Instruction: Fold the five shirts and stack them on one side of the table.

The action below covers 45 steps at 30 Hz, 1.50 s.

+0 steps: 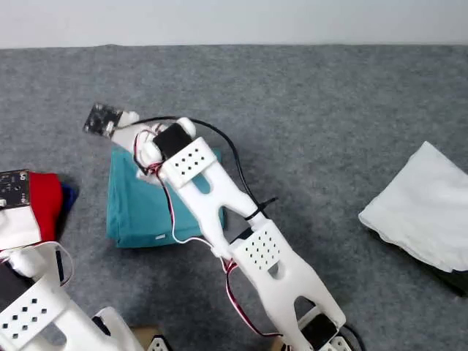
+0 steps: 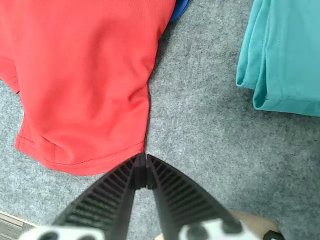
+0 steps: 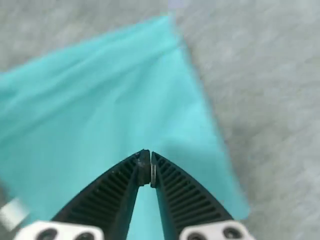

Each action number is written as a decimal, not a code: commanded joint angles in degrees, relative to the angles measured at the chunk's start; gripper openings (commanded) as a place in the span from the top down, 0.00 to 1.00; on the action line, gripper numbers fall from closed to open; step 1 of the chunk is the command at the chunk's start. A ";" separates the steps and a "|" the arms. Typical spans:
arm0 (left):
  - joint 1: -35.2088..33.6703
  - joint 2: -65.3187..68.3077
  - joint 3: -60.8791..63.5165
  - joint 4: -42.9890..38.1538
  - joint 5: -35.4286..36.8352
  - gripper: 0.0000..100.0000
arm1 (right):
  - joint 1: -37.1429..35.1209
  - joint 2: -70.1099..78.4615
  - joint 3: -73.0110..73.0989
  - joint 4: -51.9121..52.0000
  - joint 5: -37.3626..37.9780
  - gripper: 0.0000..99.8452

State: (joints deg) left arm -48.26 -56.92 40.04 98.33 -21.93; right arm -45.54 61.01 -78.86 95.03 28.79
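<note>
A folded teal shirt (image 1: pixel 142 208) lies left of the table's middle, and its fabric (image 3: pixel 100 110) lies under my right gripper (image 3: pixel 146 169). That gripper is shut, its tips low over the cloth near the shirt's far edge. The right arm (image 1: pixel 219 212) stretches from the front edge across this shirt. A red shirt (image 2: pixel 75 75) lies at the far left (image 1: pixel 45 201) on top of a blue one (image 2: pixel 180 7). My left gripper (image 2: pixel 145 164) is shut, its tips at the corner of the red shirt's hem. A folded white shirt (image 1: pixel 424 208) rests at the right edge on something black (image 1: pixel 455 279).
Grey felt (image 1: pixel 307 117) covers the table. A strip of bare felt (image 2: pixel 200 125) separates the red shirt from the teal shirt (image 2: pixel 285 50). The left arm (image 1: pixel 33 311) stands at the front left corner. The back and middle right of the felt are open.
</note>
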 commanded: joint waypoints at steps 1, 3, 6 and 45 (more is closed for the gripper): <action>0.18 -0.79 -0.22 -0.44 0.44 1.00 | -2.07 -4.44 -1.93 6.81 0.00 0.99; 0.09 -0.79 -0.22 -0.44 0.44 1.00 | -4.00 -4.26 -1.41 7.60 -0.09 0.99; 0.26 -0.79 -0.22 -0.44 0.44 1.00 | -6.46 -4.26 -0.79 5.32 -3.52 0.99; 0.35 -0.79 -0.13 -0.44 0.44 1.00 | -10.42 -5.93 2.81 7.69 -4.84 0.98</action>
State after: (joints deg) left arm -48.26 -56.92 40.04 98.33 -21.93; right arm -56.18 57.85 -73.32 100.22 24.66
